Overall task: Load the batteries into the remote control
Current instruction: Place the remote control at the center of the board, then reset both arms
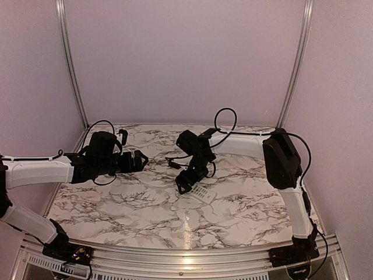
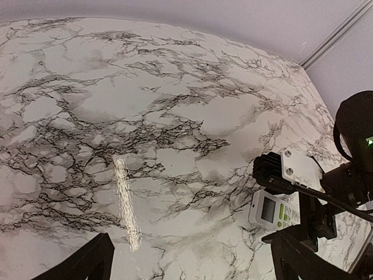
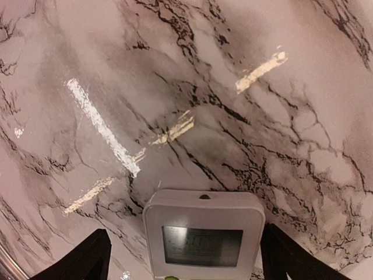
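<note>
The display end of the remote control (image 3: 203,236) fills the bottom centre of the right wrist view. It lies between the two dark fingers (image 3: 87,256) of the right gripper (image 3: 185,233). The jaws stand wide and straddle the body without clamping it. A clear gap shows on the left side, and the other finger sits just beside the casing. The remote lies flat and face up on the marble-patterned table (image 1: 116,198), right of centre. In the top view its long axis runs diagonally from upper left to lower right, with the upper-left end under the right gripper. In the left wrist view the greyish display (image 2: 268,209) faces the left arm, and the buttons (image 2: 284,213) trail away behind it. The left gripper (image 1: 140,158) hangs over the table's left part, well apart from the remote, fully spread and holding nothing.
</note>
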You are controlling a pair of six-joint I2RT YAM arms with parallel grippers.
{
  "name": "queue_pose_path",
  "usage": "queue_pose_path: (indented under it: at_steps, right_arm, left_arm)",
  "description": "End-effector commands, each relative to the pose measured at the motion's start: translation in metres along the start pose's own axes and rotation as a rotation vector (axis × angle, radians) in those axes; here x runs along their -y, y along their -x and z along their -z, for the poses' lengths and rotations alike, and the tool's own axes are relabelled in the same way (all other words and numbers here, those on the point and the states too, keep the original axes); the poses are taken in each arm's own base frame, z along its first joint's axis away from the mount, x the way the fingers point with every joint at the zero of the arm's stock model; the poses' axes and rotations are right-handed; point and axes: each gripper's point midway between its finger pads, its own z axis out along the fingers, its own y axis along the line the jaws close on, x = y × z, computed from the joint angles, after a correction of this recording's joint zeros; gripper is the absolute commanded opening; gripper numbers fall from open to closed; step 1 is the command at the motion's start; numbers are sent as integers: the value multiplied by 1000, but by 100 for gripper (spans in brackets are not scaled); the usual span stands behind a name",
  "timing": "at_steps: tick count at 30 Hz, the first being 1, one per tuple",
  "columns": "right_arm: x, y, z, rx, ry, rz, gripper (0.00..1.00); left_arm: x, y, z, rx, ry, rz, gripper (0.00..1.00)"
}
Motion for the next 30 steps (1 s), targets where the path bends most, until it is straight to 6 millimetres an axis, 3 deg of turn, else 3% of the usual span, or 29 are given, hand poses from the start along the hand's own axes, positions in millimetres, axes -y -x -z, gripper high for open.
queue_pose_path:
  at_steps: [1,4,8,10,14,18,24,27,30]
  right_arm:
    - [-7,27,30,135,44,18,90]
    - [-3,40,58,242,75,12,98]
    - [18,51,99,402,100,-56,99]
    - [28,54,130,511,104,-85,99]
    - [48,49,176,681,108,-141,99]
    - [83,23,217,851,114,-229,99]
    - [132,-47,239,1027,114,-393,99]
    - [145,-75,231,1064,96,-438,99]
    - [146,-91,216,1063,96,-455,99]
  left_arm:
    - [14,24,-3,18,-26,-30,99]
    - [18,33,-5,13,-21,-41,99]
    - [28,53,-10,8,-23,-58,99]
    - [34,65,-13,9,-21,-74,99]
    - [45,92,-17,30,-31,-95,99]
    - [48,109,-25,16,-52,-96,99]
    - [19,101,-31,8,-52,-32,99]
    - [0,80,-34,-10,-24,-13,99]
    - [-14,57,-34,-25,-8,9,99]
